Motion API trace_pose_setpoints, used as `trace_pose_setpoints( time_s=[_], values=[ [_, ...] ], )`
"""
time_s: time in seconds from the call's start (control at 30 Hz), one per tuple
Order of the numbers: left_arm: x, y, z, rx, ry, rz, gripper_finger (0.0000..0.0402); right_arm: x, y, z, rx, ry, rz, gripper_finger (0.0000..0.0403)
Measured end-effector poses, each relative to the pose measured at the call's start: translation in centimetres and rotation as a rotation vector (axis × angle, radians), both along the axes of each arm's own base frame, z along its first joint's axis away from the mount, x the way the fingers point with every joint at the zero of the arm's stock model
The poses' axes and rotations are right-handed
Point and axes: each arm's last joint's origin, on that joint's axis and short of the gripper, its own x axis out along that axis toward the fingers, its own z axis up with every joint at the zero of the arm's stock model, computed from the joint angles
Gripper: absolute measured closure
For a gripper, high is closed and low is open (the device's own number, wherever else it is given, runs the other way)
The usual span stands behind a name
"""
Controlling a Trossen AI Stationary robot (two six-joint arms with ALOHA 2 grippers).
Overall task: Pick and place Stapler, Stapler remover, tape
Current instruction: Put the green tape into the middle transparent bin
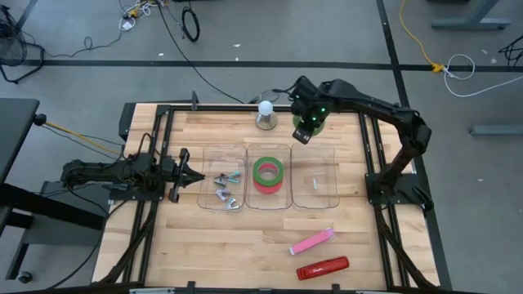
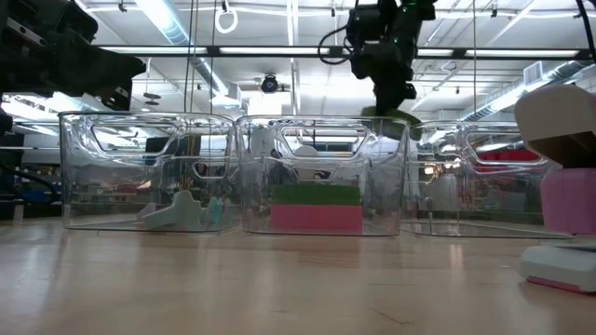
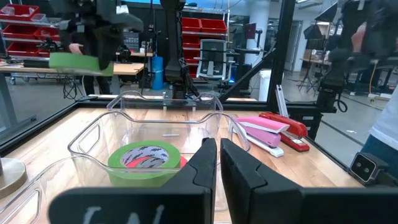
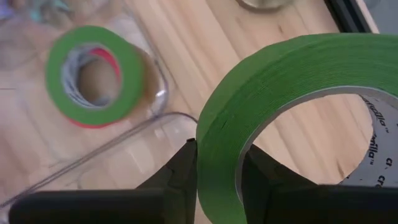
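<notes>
Right now my right gripper (image 4: pixel 217 163) pinches a roll of green tape (image 4: pixel 292 106) by its wall, one finger inside the ring and one outside, held in the air just past the far edge of the bins. Below and nearer, the middle bin (image 1: pixel 269 147) already holds another green roll (image 1: pixel 269 172) stacked on a pink one, so I judge this is the carry step; next I must swing back over that bin, clear its rim and lower before letting go. My left gripper (image 3: pixel 217 163) waits raised at the table's left, fingers pressed nearly together. The white ball on its base (image 1: pixel 265 114) stands close beside my load. Farther off lie the pink stapler (image 1: pixel 312 242) and the red stapler (image 1: pixel 322 268), still on the table.
</notes>
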Motion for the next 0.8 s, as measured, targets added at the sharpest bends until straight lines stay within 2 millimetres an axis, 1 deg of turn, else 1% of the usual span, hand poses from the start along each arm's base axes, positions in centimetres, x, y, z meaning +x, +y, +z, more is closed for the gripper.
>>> trace_pose_setpoints(
  time_s=[0.33, 0.53, 0.8],
  values=[
    [0.0, 0.0, 0.0, 0.000, 0.000, 0.000, 0.0376, 1.5, 2.6, 3.4, -0.053, -0.093, 0.114, 0.0319],
    [0.0, 0.0, 0.0, 0.000, 0.000, 0.000, 0.0376, 1.6, 4.1, 5.1, -0.063, -0.110, 0.177, 0.0319],
    [0.0, 0.0, 0.0, 0.000, 0.000, 0.000, 0.0376, 1.6, 6.5, 6.5, -0.088, -0.097, 0.335, 0.0319]
  ],
)
